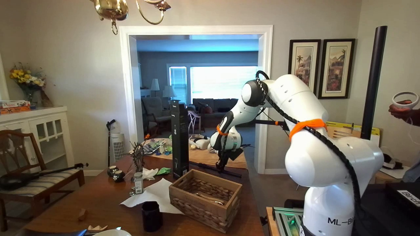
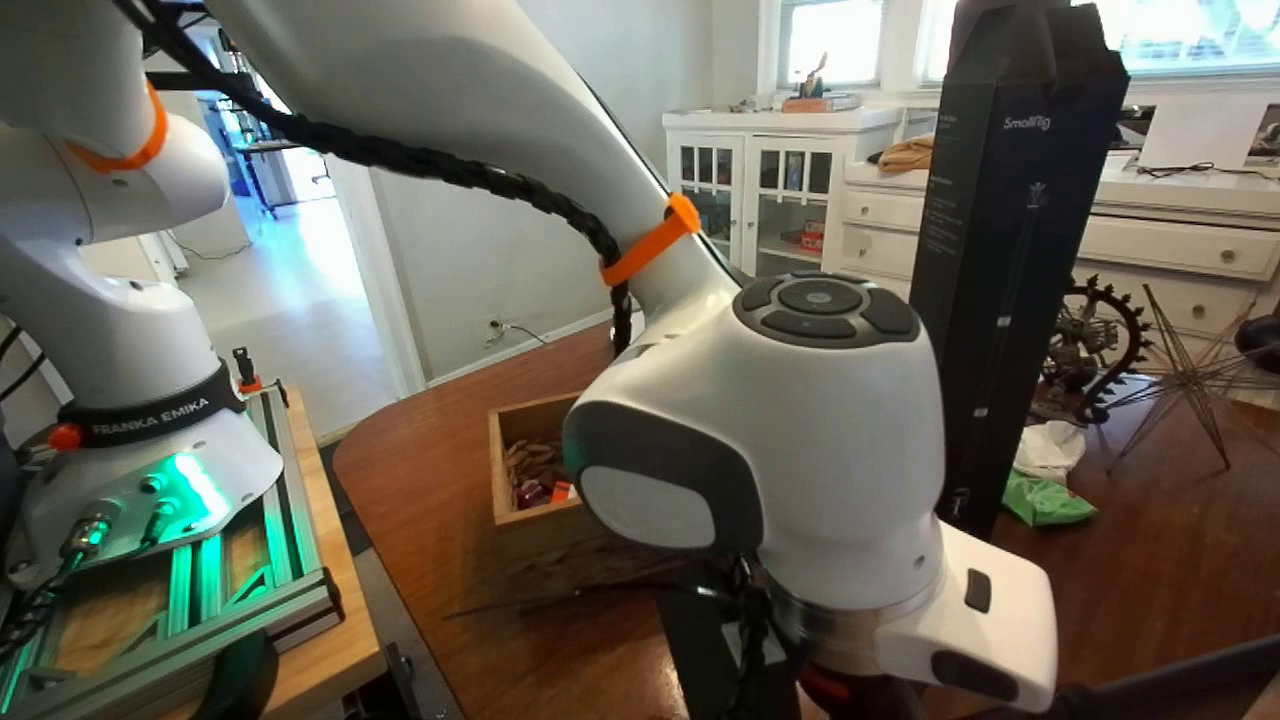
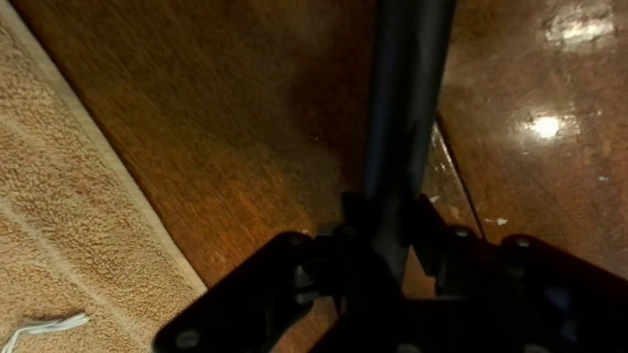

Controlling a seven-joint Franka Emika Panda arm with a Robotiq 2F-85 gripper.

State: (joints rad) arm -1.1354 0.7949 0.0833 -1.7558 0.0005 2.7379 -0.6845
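A long black pole (image 3: 409, 73) lies between my gripper's two fingers (image 3: 385, 211) in the wrist view. The fingers press on it from both sides, just above the brown wooden table (image 3: 274, 147). In an exterior view my gripper (image 1: 221, 165) is low at the table's far end, and the pole (image 1: 232, 173) runs to both sides of it, low over the table. A tall black box (image 1: 179, 141) stands upright nearby. A wooden basket with woven sides (image 1: 200, 207) stands nearer that camera, with small items inside. In an exterior view the arm's wrist hides the fingers.
A black cup (image 1: 151, 217), a glass jar (image 1: 138, 183), white paper (image 1: 157, 196) and a dark gear-like ornament (image 1: 138, 155) stand or lie on the table. The tall box also shows in an exterior view (image 2: 1010, 260). A tan towel-like cloth (image 3: 64, 206) lies on the far part of the table.
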